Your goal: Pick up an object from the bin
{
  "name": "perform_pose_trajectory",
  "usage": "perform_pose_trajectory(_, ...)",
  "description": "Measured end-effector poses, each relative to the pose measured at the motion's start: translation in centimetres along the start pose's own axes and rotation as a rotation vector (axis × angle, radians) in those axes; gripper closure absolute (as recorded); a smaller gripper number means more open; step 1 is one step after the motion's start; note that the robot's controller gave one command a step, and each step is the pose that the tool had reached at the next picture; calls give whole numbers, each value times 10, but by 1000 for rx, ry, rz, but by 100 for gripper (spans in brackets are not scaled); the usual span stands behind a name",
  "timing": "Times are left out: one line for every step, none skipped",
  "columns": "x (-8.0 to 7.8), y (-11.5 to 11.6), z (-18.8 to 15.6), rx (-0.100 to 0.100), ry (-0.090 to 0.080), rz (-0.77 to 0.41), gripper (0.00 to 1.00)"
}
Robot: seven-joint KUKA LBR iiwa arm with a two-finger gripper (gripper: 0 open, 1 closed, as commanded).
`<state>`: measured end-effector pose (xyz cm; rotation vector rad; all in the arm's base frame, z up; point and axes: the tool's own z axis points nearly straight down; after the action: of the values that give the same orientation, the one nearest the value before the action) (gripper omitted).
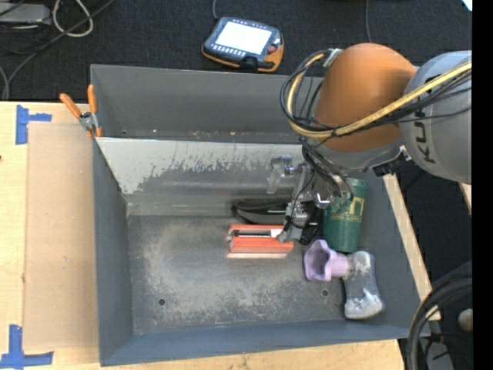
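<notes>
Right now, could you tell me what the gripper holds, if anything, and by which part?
It cannot be told; the gripper is down at the right end of the flat red block, mid-bin.

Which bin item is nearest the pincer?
The flat orange-red block mid-bin: the pincer is at its right end; the green can and purple piece lie farther right.

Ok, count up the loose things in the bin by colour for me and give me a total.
Red: 1, the flat red rectangular block, with the tool at its right end.
Black: 1, the flat black curved piece behind it.
Green: 1, the dark green can with yellow print, lying on its side.
Lilac: 1, the lilac plastic piece.
Grey: 1, the pale grey stubby cylinder.
Total: 5.
</notes>
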<state>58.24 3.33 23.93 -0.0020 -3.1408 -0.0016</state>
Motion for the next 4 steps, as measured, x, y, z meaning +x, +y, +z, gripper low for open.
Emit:
perform_pose_trajectory(0,0,0,0,0,0,100)
perform_pose_trajectory(0,0,0,0,0,0,100)
perform_pose_trajectory(54,6,39,0,1,-119,100)
perform_pose_trajectory(66,11,43,0,4,-110,100)
